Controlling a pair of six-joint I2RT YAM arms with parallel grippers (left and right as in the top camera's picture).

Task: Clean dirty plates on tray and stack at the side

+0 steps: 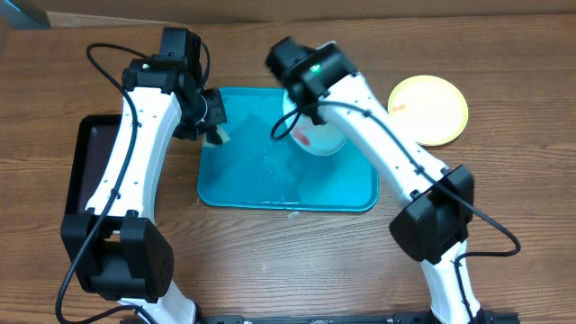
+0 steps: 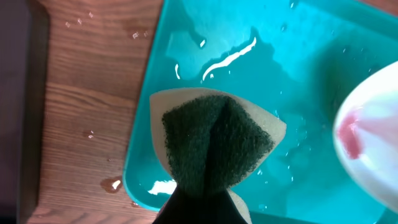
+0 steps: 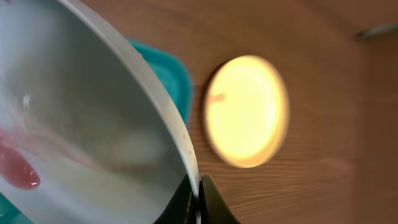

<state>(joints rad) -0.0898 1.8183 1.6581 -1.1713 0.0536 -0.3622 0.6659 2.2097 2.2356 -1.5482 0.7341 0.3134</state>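
Note:
My right gripper (image 3: 198, 202) is shut on the rim of a white plate (image 3: 93, 124) and holds it tilted over the teal tray (image 1: 270, 184). The plate (image 1: 319, 137) has a reddish smear on its face. My left gripper (image 1: 214, 126) is shut on a sponge (image 2: 214, 146), dark green scouring side up. It hangs over the tray's left edge (image 2: 140, 155), apart from the plate (image 2: 373, 137) to its right. A yellow-rimmed plate (image 1: 430, 108) lies flat on the table to the right of the tray, also seen as the yellow plate (image 3: 245, 112) past my right fingers.
A black tray (image 1: 90, 166) sits at the left, under my left arm. Water pools on the teal tray floor (image 2: 230, 56), and a few drops lie on the wood (image 2: 112, 184) beside it. The table's far edge runs along the top of the overhead view.

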